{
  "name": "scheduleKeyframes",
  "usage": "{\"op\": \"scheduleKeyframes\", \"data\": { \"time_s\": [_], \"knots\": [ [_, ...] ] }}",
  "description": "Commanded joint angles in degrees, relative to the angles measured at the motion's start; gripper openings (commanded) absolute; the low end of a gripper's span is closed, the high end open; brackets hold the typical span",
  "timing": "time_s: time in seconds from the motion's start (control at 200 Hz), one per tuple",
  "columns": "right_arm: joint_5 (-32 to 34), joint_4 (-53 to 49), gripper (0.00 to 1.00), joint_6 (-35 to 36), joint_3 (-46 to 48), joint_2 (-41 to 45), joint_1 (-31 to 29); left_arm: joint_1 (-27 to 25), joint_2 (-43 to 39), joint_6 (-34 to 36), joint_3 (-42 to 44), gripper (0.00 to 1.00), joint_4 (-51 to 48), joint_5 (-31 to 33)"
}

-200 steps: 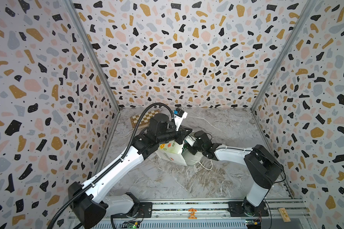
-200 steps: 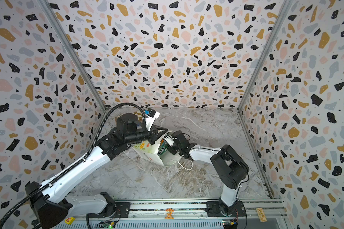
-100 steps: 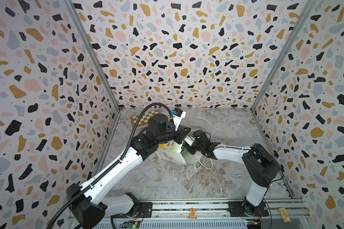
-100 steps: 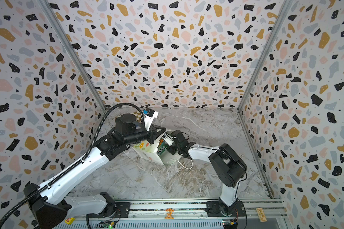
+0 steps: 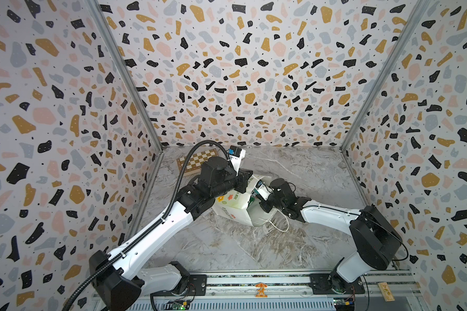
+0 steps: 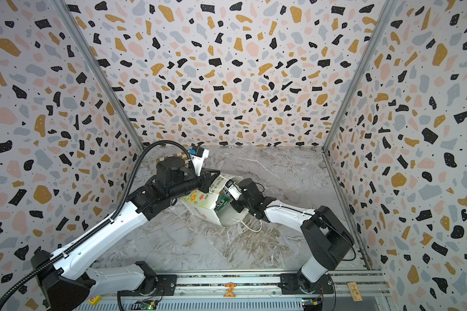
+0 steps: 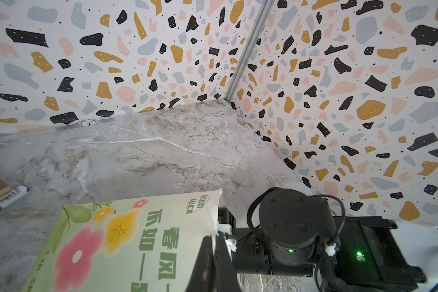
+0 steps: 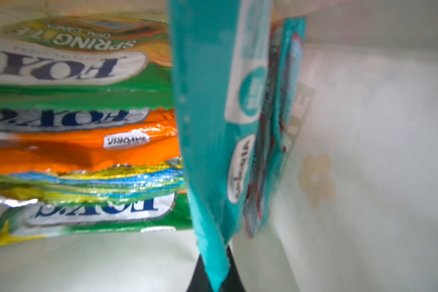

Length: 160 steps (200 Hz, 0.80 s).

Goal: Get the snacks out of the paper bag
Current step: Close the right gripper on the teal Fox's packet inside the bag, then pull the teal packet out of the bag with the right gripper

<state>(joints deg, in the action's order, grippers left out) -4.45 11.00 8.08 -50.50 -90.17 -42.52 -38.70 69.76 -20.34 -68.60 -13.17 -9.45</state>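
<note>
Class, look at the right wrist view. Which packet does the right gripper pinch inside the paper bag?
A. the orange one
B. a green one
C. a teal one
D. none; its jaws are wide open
C: inside the paper bag, the right gripper is shut on the edge of a teal packet; the orange packet lies beside it, not gripped.
</note>
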Motion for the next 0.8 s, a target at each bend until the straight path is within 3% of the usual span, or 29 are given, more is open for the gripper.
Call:
{"op": "scheduleKeyframes", "data": {
  "time_s": [0.0, 0.24, 0.796],
  "knots": [
    [1.1, 1.5, 0.0, -2.4, 1.0, 5.0, -0.3, -0.3, -0.5, -1.1, 0.7, 0.0, 3.3, 2.4],
    [2.9, -1.0, 0.0, -3.8, 4.8, 13.0, 0.2, -0.3, -0.5, -1.1, 0.9, 0.0, 3.2, 3.1],
    [7.7, -14.4, 0.0, -4.6, 3.4, 31.0, 0.6, -0.3, -0.7, -0.3, 0.8, 0.0, 2.6, 5.4]
  ]
}}
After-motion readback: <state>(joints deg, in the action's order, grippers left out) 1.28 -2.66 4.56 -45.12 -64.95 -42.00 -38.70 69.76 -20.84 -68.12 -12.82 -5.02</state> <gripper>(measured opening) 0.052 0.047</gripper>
